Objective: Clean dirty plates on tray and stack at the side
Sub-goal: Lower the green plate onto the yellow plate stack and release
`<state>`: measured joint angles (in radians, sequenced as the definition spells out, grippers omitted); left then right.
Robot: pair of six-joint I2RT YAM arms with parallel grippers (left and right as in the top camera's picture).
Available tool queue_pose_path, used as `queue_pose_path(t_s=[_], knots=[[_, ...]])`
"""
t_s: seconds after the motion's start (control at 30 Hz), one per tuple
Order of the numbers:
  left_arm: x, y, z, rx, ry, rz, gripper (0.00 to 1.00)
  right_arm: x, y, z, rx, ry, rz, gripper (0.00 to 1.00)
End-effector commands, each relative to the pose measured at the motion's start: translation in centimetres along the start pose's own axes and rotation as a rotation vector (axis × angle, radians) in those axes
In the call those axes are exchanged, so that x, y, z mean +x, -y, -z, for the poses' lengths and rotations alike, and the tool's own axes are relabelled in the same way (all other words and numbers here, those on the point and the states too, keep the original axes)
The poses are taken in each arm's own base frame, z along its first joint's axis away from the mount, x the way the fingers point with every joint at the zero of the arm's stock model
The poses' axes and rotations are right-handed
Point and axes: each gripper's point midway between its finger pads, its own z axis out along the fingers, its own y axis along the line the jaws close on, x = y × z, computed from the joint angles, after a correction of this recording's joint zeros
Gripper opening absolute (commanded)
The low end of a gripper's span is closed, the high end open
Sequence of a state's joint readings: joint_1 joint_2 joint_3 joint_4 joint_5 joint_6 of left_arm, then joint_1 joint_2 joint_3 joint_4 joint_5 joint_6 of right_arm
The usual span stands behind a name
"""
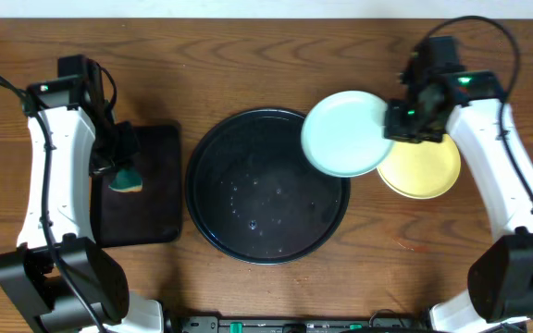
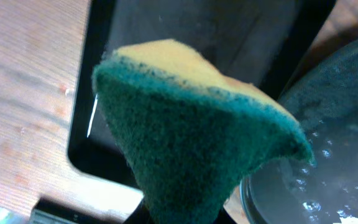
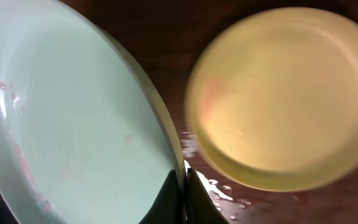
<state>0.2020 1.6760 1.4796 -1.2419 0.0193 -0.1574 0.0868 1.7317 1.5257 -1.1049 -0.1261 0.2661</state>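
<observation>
Right gripper [image 3: 183,186] pinches the mint plate [image 1: 345,132] by its rim, over the tray [image 1: 213,227] edge.
The right wrist view reveals faint red smears [image 3: 18,163]; the left gripper [image 1: 123,165] squeezes the sponge [image 2: 191,143].

The mint plate [image 1: 340,134], faintly red-smeared, tilts over the right rim of the wet black tray [image 1: 213,199], pinched by the right tool [image 3: 182,186]; the yellow plate [image 1: 426,171] lies flat just beside it

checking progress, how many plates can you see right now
2. A mint plate is held at its rim by the right gripper over the black tray's right edge. A yellow plate lies on the table beside it. Another may be hidden beneath it.
</observation>
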Motion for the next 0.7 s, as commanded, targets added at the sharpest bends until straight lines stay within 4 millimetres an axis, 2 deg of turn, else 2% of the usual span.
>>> queue_pose_path(t_s=[0.0, 0.13, 0.27, 0.43, 0.67], knots=[[0.7, -0.4, -2.7, -0.019, -0.024, -0.027, 0.08, -0.8, 2.6, 1.5, -0.022, 0.031, -0.067, 0.01], [0.8, -0.4, -5.6, -0.015, -0.009, -0.029, 0.07, -0.8, 6.0, 1.1, 0.002, 0.025, -0.152, 0.01], [0.9, -0.3, -7.7, -0.011, 0.013, -0.029, 0.07, 0.2, 8.7, 0.1, 0.021, 0.001, -0.223, 0.01], [0.6, -0.6, -8.9, -0.028, 0.042, -0.027, 0.08, 1.7, 10.9, -2.2, 0.038, -0.024, -0.276, 0.01], [0.0, -1.2, -9.6, -0.067, 0.082, -0.024, 0.07, 2.4, 13.8, -5.0, 0.054, 0.017, -0.342, 0.01]])
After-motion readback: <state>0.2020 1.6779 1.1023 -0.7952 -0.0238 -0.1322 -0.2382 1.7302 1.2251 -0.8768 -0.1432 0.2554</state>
